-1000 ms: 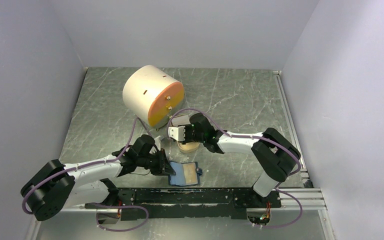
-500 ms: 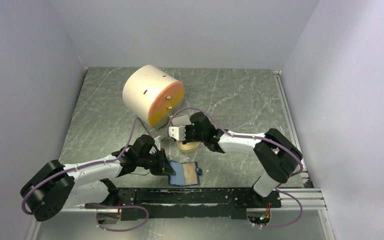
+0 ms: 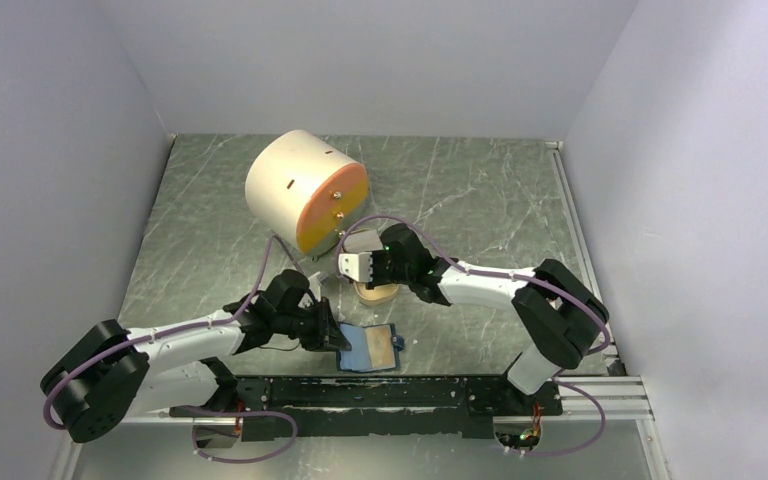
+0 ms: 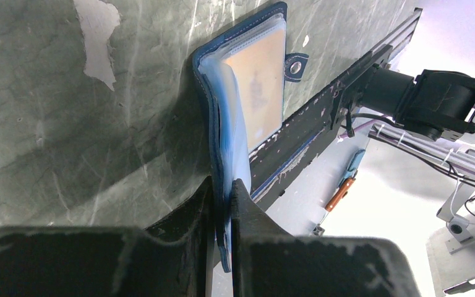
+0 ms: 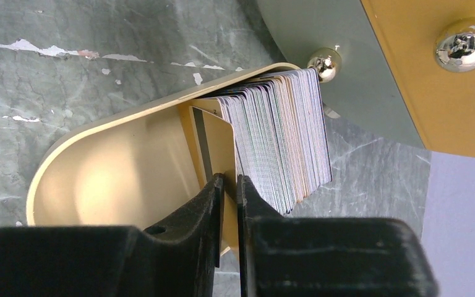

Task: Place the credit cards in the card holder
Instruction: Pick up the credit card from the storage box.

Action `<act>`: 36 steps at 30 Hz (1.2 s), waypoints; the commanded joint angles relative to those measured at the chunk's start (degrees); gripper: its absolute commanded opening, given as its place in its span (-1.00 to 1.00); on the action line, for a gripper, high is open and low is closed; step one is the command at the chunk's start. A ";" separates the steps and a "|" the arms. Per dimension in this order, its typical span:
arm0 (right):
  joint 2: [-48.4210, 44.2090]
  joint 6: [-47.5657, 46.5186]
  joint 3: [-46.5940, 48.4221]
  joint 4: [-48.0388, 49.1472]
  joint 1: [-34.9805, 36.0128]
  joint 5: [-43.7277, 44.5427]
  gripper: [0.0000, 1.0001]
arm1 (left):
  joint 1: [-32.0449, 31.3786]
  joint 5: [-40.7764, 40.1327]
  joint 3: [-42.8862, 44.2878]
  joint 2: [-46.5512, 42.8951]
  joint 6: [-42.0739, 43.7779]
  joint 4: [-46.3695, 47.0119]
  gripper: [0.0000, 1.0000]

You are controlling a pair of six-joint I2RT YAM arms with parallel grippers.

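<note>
Cream cylinder [image 3: 305,190] left of bench [image 3: 460,190] centre. Tan oval dish [image 5: 117,167] just beside it, holding upright credit cards [image 5: 284,148]. Card holder [image 4: 260,80] open at near edge, flap pinched by left gripper [image 4: 224,185]. Right gripper [image 5: 230,184] nipped shut on front card [image 5: 219,142].

Card holder [image 3: 370,348] lies open, near the tan dish [image 3: 382,294].
</note>
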 commanded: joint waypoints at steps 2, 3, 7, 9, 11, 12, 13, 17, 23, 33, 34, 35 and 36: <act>-1.89 -0.49 2.16 0.03 -0.80 0.99 -0.80 | 0.28 -0.02 -0.34 -0.89 -0.36 0.96 -0.75; -2.04 -0.41 2.31 -0.24 -0.83 1.00 -0.81 | 0.25 -0.01 -0.26 -0.81 -0.30 0.90 -0.75; -2.35 -0.64 2.82 -1.53 -0.84 0.99 -0.80 | 0.27 0.10 0.03 -0.53 -0.17 0.92 -0.74; -1.93 -0.84 2.95 -1.48 -0.84 1.64 -0.73 | 0.26 0.33 0.11 -0.48 -0.18 1.09 -0.74; -1.26 -1.19 3.32 -1.59 -0.92 1.76 -0.68 | 0.28 0.29 0.18 -0.44 -0.17 1.04 -0.74; -1.04 -1.28 3.62 -1.83 -0.94 1.68 -0.66 | 0.22 0.25 0.16 -0.50 -0.25 0.98 -0.74; -0.79 -1.43 4.03 -2.26 -1.04 1.54 -0.65 | 0.27 0.25 0.02 -0.60 -0.27 1.05 -0.74; -0.38 -1.83 5.24 -3.60 -1.13 0.96 -0.64 | 0.21 0.17 -0.35 -1.17 -0.52 1.16 -0.74; 0.15 -2.23 6.56 -5.40 -1.36 0.10 -0.62 | 0.25 0.28 -0.49 -1.24 -0.61 1.26 -0.74; 1.32 -3.33 7.97 -9.04 -1.42 -1.82 -0.97 | 0.21 0.66 1.29 0.09 0.35 0.28 -0.74; 1.24 -3.29 8.29 -9.64 -1.48 -2.20 -1.00 | 0.25 0.77 1.35 0.16 0.36 0.34 -0.74; 1.18 -3.09 8.56 -10.06 -1.45 -2.47 -1.00 | 0.28 0.81 1.35 0.32 0.39 0.49 -0.74; 1.08 -2.85 8.82 -10.52 -1.51 -2.85 -1.00 | 0.27 0.76 1.34 0.39 0.35 0.56 -0.74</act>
